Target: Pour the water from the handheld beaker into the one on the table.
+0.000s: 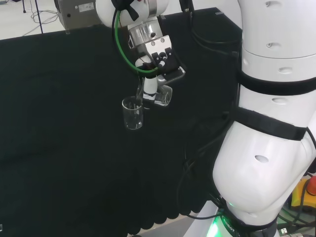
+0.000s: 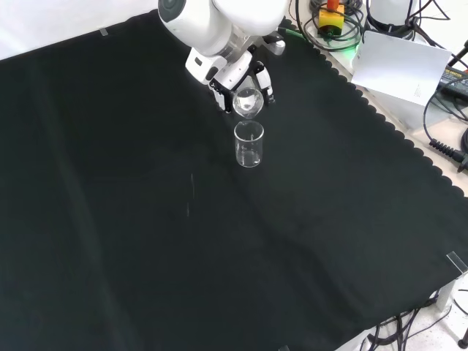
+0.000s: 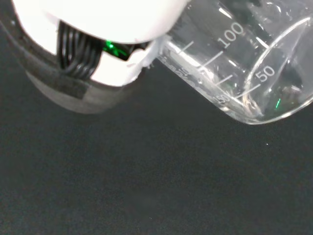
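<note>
Fingers: you can see the hand point(image 1: 157, 61) with its fingers curled round the handheld beaker point(image 1: 157, 95), gripping its wall.
Handheld beaker: in your head view it lies tipped well over, its mouth turned down toward the table beaker point(image 1: 133, 113); in the front view its round mouth point(image 2: 248, 102) faces the camera just above the other glass.
Wrist view: the tilted glass wall point(image 3: 244, 73) with its printed scale sits close beside the white palm point(image 3: 98, 29); whether water remains inside, you cannot tell.
Table beaker: it stands upright on the black cloth point(image 2: 131, 241), directly under the tipped lip, rim and lip very near or touching. Its contents are too clear to judge.
Around: nothing else stands on the cloth near the two glasses.
Edges: the scalloped cloth edge point(image 2: 409, 139) runs along the front view's right, with cables and a white sheet point(image 2: 398, 69) beyond it, well apart from the beakers.
Open room: wide bare cloth lies on every side of the table beaker.
</note>
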Controlling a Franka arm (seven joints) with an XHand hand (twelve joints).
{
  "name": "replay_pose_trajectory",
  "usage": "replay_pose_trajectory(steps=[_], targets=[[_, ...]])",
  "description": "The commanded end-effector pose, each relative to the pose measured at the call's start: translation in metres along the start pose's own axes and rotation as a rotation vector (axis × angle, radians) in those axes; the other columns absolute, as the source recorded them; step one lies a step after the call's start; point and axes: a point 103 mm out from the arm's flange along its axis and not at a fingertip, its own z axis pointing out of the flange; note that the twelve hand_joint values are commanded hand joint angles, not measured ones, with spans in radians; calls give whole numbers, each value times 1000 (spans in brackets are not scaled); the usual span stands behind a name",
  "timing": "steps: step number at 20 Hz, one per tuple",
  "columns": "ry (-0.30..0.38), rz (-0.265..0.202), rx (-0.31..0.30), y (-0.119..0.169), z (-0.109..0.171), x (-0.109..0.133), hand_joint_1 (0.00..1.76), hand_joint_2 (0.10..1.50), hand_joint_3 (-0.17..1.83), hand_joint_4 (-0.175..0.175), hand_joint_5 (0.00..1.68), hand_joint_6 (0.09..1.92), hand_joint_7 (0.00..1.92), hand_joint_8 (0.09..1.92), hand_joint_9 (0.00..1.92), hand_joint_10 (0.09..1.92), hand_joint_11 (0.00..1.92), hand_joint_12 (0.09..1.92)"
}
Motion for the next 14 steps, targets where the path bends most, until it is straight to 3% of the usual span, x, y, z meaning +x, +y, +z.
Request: replay_pose_trajectory(steps=[1, 14], targets=[[-25, 2, 5, -1, -2, 7, 1544, 649, 523, -175, 1310, 458, 1452, 448, 1645, 87, 1172, 700], [-94, 48, 36, 0, -5, 15, 1544, 648, 524, -175, 1311, 457, 1452, 448, 1645, 87, 1173, 700]])
